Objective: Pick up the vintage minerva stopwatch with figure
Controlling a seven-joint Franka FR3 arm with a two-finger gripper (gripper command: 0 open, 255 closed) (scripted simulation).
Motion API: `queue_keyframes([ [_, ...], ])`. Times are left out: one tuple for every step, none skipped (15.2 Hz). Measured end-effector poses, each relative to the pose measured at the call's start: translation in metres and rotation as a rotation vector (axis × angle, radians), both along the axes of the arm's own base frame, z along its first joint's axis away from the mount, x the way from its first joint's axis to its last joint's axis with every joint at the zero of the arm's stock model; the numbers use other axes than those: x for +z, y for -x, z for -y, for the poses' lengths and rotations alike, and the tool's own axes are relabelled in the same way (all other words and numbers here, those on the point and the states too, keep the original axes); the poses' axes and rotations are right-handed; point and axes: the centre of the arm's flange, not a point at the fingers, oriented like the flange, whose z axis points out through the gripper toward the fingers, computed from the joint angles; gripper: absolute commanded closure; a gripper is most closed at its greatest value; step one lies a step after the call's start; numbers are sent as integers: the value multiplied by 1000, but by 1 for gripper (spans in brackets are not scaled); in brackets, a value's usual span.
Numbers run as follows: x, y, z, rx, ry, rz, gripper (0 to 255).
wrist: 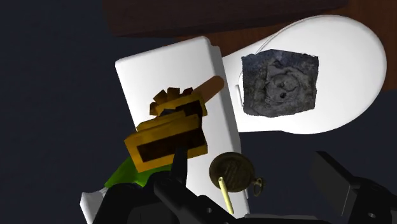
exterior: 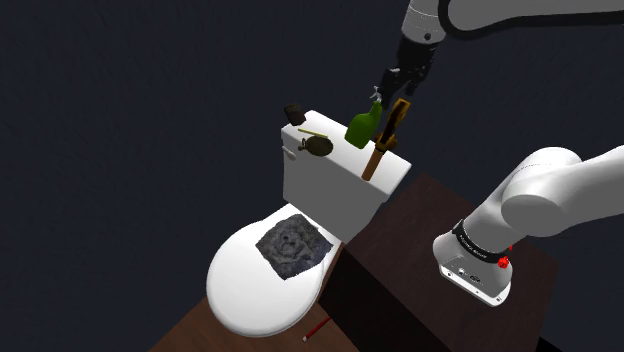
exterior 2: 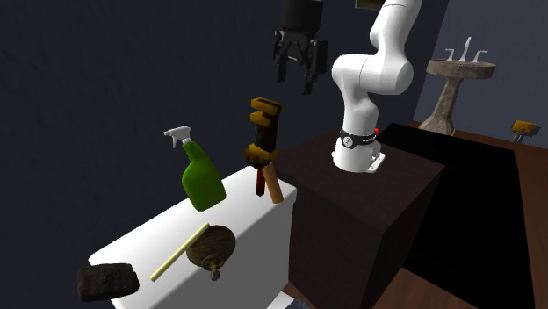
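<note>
The stopwatch (exterior: 317,146) is a round brownish disc with a small ring, lying flat on the white toilet tank lid (exterior: 345,165). It lies near a pale stick (exterior 2: 180,252) in the second exterior view, where the stopwatch (exterior 2: 211,248) is close to the camera. My black gripper (exterior: 400,85) hangs open and empty above the tank's other end, over a standing pipe wrench (exterior: 385,140). Seen from the wrist, the stopwatch (wrist: 234,172) lies well below the spread fingers (wrist: 179,167), beside the wrench head (wrist: 168,137). The gripper (exterior 2: 296,81) is high above the lid.
A green spray bottle (exterior 2: 202,180) stands next to the wrench (exterior 2: 263,145). A dark block (exterior 2: 107,281) lies at the tank's far end. A grey patterned square (exterior: 293,245) rests on the toilet lid (exterior: 240,290). The dark brown stand (exterior 2: 360,202) adjoins the tank. A red pencil (exterior: 317,327) lies on the floor.
</note>
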Motion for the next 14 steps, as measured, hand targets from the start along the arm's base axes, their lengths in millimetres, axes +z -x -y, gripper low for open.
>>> queue_keyframes([
  [-9, -9, -2, -6, -1, 3, 0],
  [-18, -18, -3, -11, -2, 4, 0],
  [-29, -28, -2, -17, -4, 6, 0],
  [-40, -35, -5, -22, -5, 8, 0],
  [-51, -41, -8, -28, -6, 10, 0],
  [-59, -49, -13, -33, -8, 12, 0],
  [-68, -58, -14, -39, -9, 14, 0],
  [-78, -67, -17, -44, -11, 16, 0],
  [-89, -74, -18, -50, -12, 18, 0],
  [-97, -85, -20, -56, -13, 21, 0],
  [-107, -91, -23, -61, -14, 22, 0],
  [-116, -100, -24, -67, -16, 25, 0],
  [-128, -109, -27, -72, -17, 26, 0],
  [-138, -117, -31, -78, -19, 28, 0],
])
